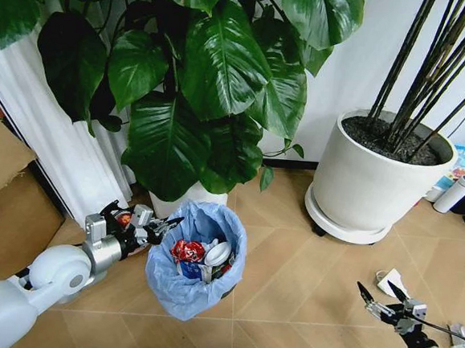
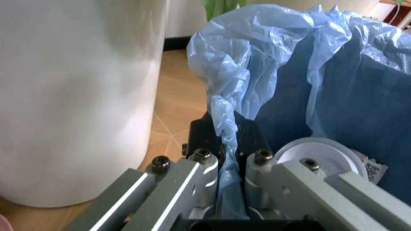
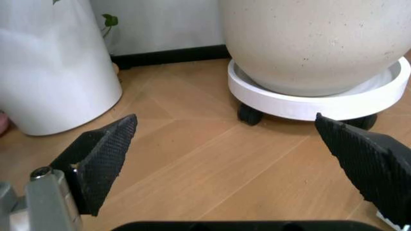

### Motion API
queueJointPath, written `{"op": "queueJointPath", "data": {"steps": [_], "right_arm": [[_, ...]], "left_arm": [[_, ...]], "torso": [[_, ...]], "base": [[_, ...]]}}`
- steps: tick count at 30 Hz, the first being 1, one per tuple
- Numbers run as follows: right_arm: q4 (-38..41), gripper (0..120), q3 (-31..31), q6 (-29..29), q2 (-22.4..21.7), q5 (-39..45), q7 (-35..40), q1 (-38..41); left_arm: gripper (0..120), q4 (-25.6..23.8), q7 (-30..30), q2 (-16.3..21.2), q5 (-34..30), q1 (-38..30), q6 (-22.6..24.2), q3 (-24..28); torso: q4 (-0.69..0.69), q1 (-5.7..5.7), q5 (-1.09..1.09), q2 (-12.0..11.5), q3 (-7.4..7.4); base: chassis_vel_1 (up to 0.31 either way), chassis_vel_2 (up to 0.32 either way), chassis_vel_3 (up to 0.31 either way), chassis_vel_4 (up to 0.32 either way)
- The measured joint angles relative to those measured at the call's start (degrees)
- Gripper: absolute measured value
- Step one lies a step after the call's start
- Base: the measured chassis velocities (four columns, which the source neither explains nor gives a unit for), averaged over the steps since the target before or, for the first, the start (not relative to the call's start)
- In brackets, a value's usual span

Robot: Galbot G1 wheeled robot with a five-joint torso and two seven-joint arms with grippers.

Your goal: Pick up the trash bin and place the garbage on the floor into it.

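Left arm: white, reaching in from the lower left of the head view, forearm angled up and to the right toward the trash bin (image 1: 190,277).

Left claw (image 1: 157,228): at the bin's left rim. In the left wrist view the left claw (image 2: 224,166) has its fingers drawn close together over a pinched fold of the light-blue bag liner (image 2: 224,120).

Right arm: low at the lower right of the head view, wrist pointing up and to the left.

Right claw (image 1: 382,300): spread wide, holding nothing, above bare floor (image 1: 302,308). In the right wrist view its two black ribbed fingertips (image 3: 106,156) stand far apart with wood planks between them.

Trash bin: on the floor at lower centre, upright, long axis vertical, mouth facing up. It sits just in front of the white pot of the broad-leaved plant (image 1: 199,83).

Garbage inside bin: crushed red can (image 1: 186,251), white lid (image 1: 217,253), a small carton with blue on it beside them. The lid's rim also shows in the left wrist view.

Garbage on floor: a white scrap (image 1: 392,280) just beyond the right claw.

Surroundings: large white planter (image 1: 373,173) on a wheeled saucer, well right of the bin; cardboard box (image 1: 5,196) at far left.
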Motion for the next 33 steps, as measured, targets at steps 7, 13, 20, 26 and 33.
{"op": "queueJointPath", "data": {"steps": [7, 13, 20, 26, 33], "right_arm": [[-0.67, 100, -0.14, 0.03, 0.46, 0.04, 0.07, 0.58], [-0.95, 100, -0.29, 0.25, 0.47, 0.07, -0.01, 0.87], [-1.21, 100, -0.4, 0.66, 0.28, 0.07, -0.58, 0.87], [-1.14, 100, -0.4, 0.69, -0.46, 0.47, -0.75, 0.85], [-1.09, 100, -0.4, 0.69, -0.91, 0.94, -0.77, 0.86]], "left_arm": [[0, 0.27, -0.04, -0.59, 0.44, 0.45, -0.17, -0.16], [0, 0.28, -0.04, -0.55, 0.43, 0.48, -0.21, -0.27], [0, 0.18, -0.03, -0.51, 0.43, 0.69, -0.21, -0.29], [0, 0.05, -0.09, -0.5, 0.36, 0.45, -0.21, -0.29], [0, -0.05, -0.15, -0.58, 0.3, 0.41, -0.21, -0.25]], "torso": [[-0.01, 0.0, -0.01, 0.0, 0.0], [-0.01, 0.0, 0.01, 0.0, 0.0], [-0.02, 0.0, 0.01, 0.0, 0.0], [0.0, 0.0, 0.0, 0.0, 0.0], [-0.01, 0.0, 0.01, 0.0, 0.0]], "base": [[-0.038, -0.051, 0.048, 0.044], [-0.114, -0.126, 0.128, 0.122], [-0.117, -0.112, 0.114, 0.114], [-0.075, -0.075, 0.078, 0.076], [-0.08, -0.087, 0.092, 0.084]]}}
